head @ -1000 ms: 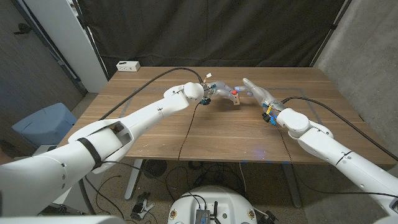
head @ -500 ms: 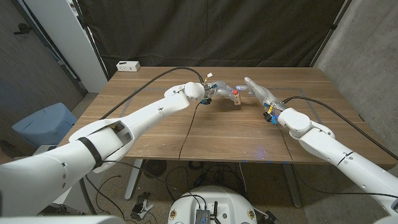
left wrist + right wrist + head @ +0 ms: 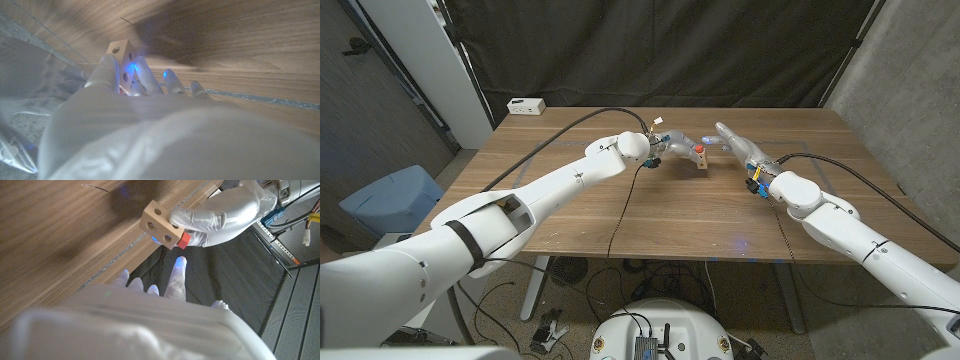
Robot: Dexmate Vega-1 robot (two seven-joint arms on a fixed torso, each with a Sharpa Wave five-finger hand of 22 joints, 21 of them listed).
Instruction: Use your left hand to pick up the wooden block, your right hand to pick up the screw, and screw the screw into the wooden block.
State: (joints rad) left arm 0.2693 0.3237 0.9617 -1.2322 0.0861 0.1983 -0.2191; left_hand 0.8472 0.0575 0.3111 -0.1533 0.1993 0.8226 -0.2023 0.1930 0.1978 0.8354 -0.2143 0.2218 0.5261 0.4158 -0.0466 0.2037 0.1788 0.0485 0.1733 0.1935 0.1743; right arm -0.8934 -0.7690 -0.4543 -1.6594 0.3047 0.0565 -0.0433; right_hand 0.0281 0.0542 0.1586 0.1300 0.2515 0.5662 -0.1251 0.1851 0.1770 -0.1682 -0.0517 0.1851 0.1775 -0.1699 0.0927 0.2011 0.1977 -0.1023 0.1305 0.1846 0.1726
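your left hand [image 3: 670,148] grips the wooden block [image 3: 701,160] above the counter [image 3: 670,215], the red-headed screw [image 3: 184,240] already seated in it. your right hand [image 3: 738,145] hovers just beside, fingers spread, holding nothing; tightening may remain.

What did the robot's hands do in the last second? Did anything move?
The right hand drew slightly back from the wooden block, toward the table's far side, with its fingers straight and holding nothing. The left hand kept holding the block in the same spot, the red-headed screw still in it. The white box stayed put.
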